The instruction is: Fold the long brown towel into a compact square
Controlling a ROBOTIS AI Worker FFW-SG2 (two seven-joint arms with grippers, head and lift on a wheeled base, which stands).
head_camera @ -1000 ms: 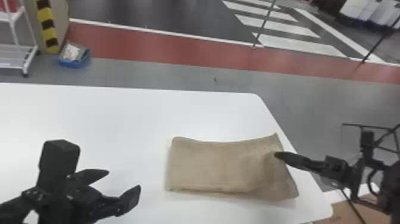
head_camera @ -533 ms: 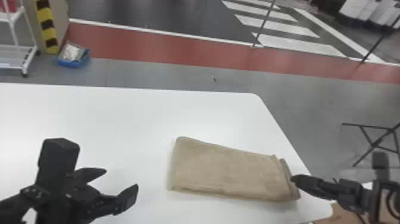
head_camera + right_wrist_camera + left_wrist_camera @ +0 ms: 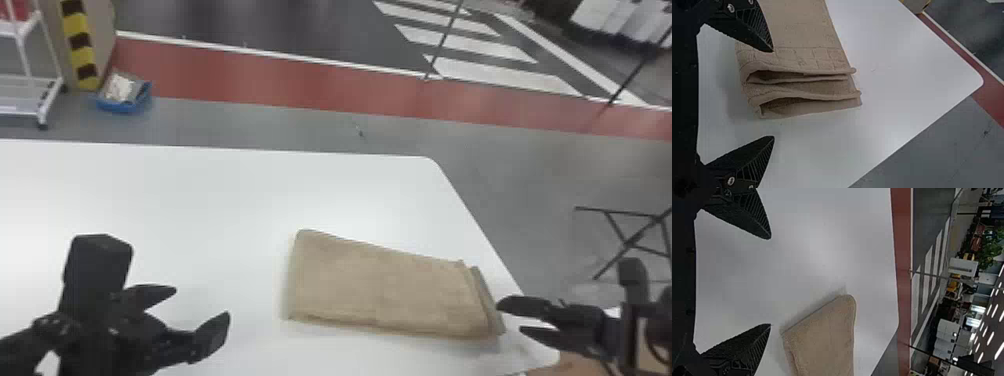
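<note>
Towel [image 3: 385, 287] — folded, nr R claw [image 3: 510, 316]

Brown towel [image 3: 390, 290] — folded into a layered strip, flat on the table [image 3: 200, 200]

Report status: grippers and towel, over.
Left gripper open, empty. Right gripper open, empty, by layered towel end. Brown towel folded oblong, not yet square, near table edge.

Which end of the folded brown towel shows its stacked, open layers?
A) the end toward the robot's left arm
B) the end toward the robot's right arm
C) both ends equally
B: the layered edges of the brown towel spread apart at the end beside the right gripper, while the end toward the left gripper is a smooth fold.
</note>
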